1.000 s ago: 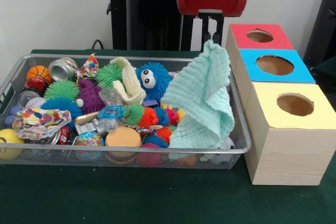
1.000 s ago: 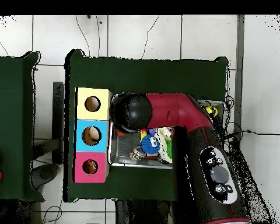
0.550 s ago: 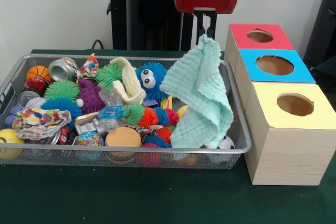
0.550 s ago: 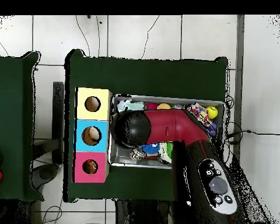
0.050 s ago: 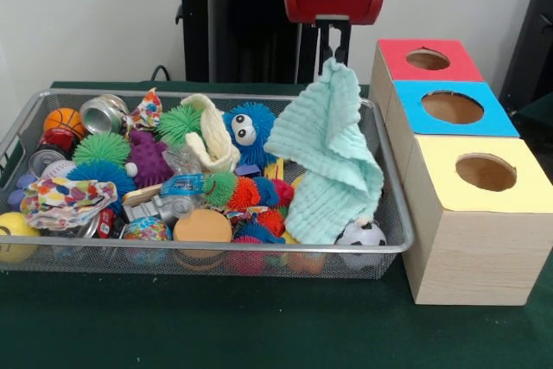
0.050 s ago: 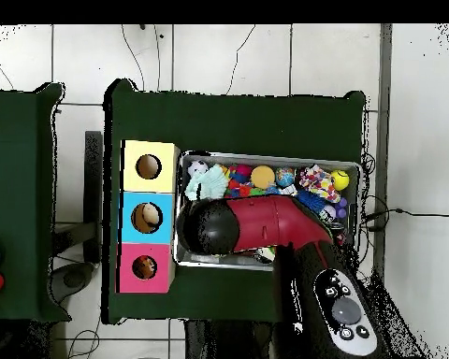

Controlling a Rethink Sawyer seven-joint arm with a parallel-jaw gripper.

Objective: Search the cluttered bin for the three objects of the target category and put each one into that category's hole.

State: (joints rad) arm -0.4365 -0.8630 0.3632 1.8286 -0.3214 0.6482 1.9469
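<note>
While the end effector (image 5: pixel 333 51) pinches the top corner of the mint green cloth (image 5: pixel 332 155), the cloth hangs over the wire bin (image 5: pixel 390 248), at the end nearest the blue-topped box (image 5: pixel 451 107), its lower edge resting among the toys beside a small soccer ball (image 5: pixel 361 234).

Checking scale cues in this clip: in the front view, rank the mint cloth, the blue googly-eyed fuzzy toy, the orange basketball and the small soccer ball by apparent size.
1. mint cloth, hanging from the gripper
2. blue googly-eyed fuzzy toy
3. orange basketball and small soccer ball look alike; both are partly hidden, so unranked.
</note>
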